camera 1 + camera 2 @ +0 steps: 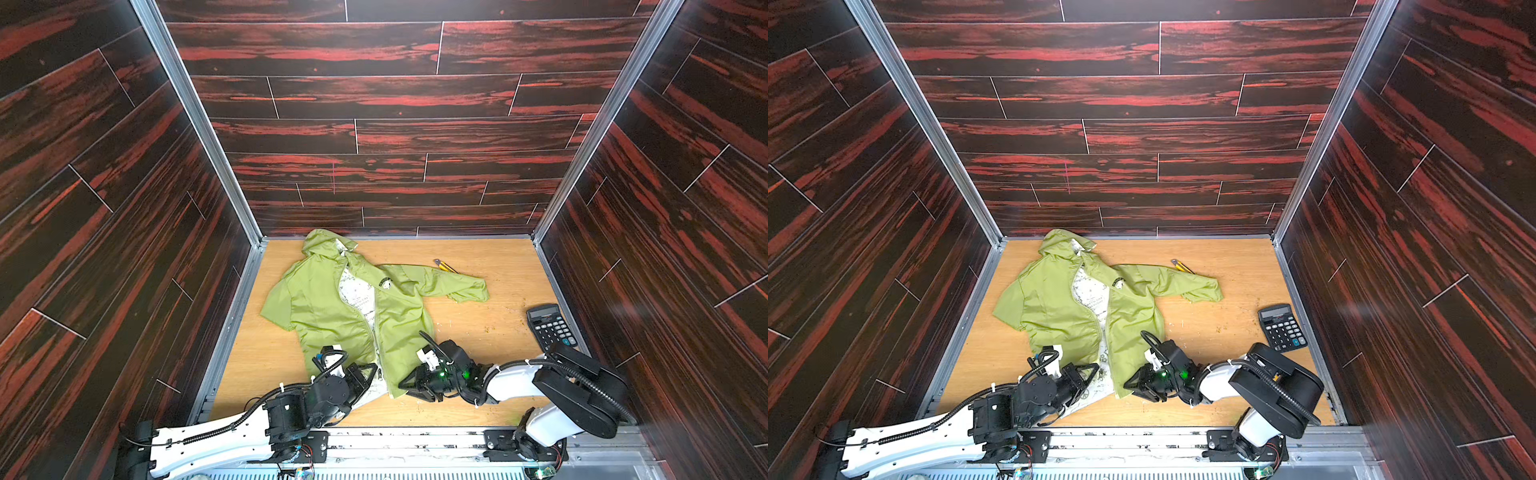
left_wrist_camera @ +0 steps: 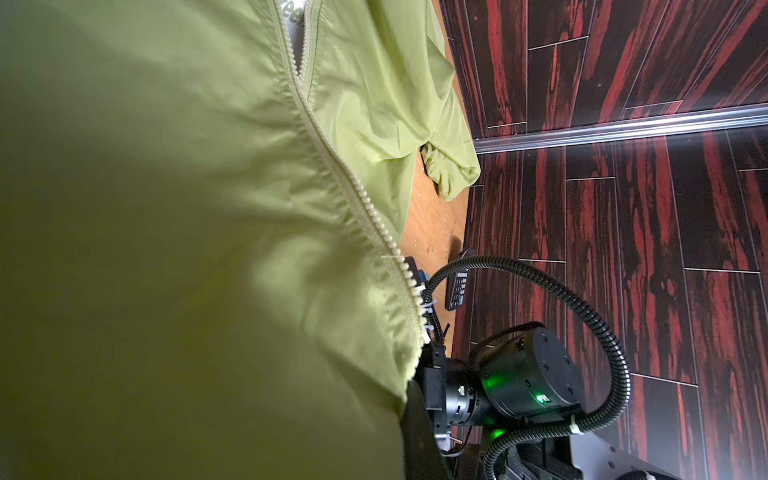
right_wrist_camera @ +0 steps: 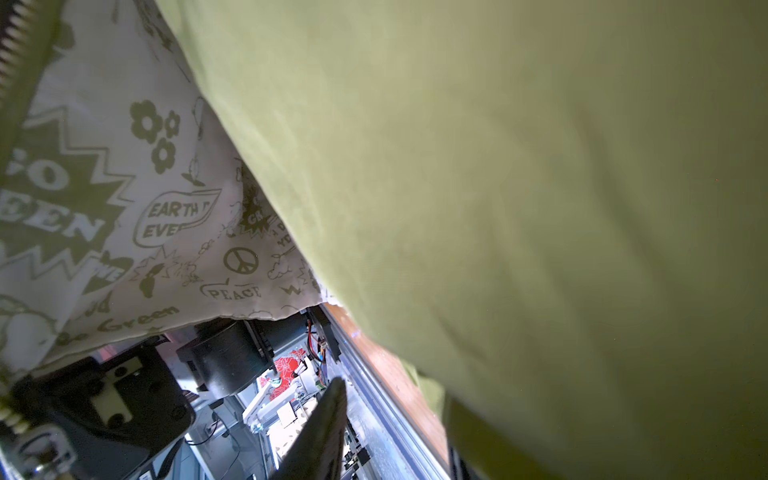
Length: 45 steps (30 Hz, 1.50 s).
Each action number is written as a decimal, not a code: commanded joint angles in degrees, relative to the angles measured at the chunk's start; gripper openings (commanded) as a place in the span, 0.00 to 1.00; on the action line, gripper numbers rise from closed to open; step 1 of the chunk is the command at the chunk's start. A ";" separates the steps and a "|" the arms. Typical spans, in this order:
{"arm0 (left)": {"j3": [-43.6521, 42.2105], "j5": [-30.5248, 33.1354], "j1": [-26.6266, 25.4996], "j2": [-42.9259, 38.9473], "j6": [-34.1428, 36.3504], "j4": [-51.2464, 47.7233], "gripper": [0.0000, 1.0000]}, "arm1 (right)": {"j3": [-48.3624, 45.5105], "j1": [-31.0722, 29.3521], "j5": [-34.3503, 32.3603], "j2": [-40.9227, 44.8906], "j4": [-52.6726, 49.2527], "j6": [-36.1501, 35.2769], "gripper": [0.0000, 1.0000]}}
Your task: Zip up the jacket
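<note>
The lime-green hooded jacket (image 1: pixel 328 307) (image 1: pixel 1059 307) lies flat on the wooden table, hood toward the back wall, front open so the white patterned lining (image 3: pixel 124 187) shows. My left gripper (image 1: pixel 371 374) (image 1: pixel 1094 372) is shut on the bottom of the left front panel. In the left wrist view green fabric (image 2: pixel 166 208) hides the jaws and the zipper teeth (image 2: pixel 332 166) run along its edge. My right gripper (image 1: pixel 405 384) (image 1: pixel 1130 383) is at the bottom corner of the other front panel. Its fingers (image 3: pixel 324 424) stand apart, with the hem (image 3: pixel 498 208) draped over the far one. A metal zipper slider (image 3: pixel 39 451) sits by the left gripper.
A black calculator (image 1: pixel 550 326) (image 1: pixel 1281 326) lies near the right wall, just beyond my right arm. A small yellow tool (image 1: pixel 444 266) rests at the back behind the jacket's sleeve. Dark wood-patterned walls close in three sides, and a metal rail (image 3: pixel 374 415) runs along the table's front edge.
</note>
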<state>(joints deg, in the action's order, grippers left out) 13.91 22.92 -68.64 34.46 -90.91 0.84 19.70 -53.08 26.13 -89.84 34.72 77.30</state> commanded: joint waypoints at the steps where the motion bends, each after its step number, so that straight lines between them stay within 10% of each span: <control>1: -0.55 0.16 -0.03 -0.07 -0.23 0.19 0.00 | 0.92 -1.03 0.73 -2.88 2.14 1.95 0.42; 11: -0.29 -0.50 -0.05 -0.32 -0.24 -0.53 0.00 | 1.21 -2.20 1.91 -9.47 10.92 6.26 0.37; 16: -0.37 -0.49 -0.06 -0.87 -0.24 -1.13 0.00 | 2.36 -2.12 1.60 -9.06 9.53 5.43 0.19; 31: -1.56 0.79 -0.08 0.93 -0.76 -3.49 0.00 | 10.69 6.86 -3.65 11.38 -27.07 -10.64 0.00; 45: 2.21 -3.35 3.59 13.84 4.63 7.23 0.00 | 47.29 23.96 -8.23 14.66 -68.45 -37.90 0.00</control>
<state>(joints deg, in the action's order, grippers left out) 12.75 21.21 -66.76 45.45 -89.45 4.49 61.36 -30.26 20.16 -76.71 -21.80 47.72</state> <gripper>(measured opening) 0.061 0.050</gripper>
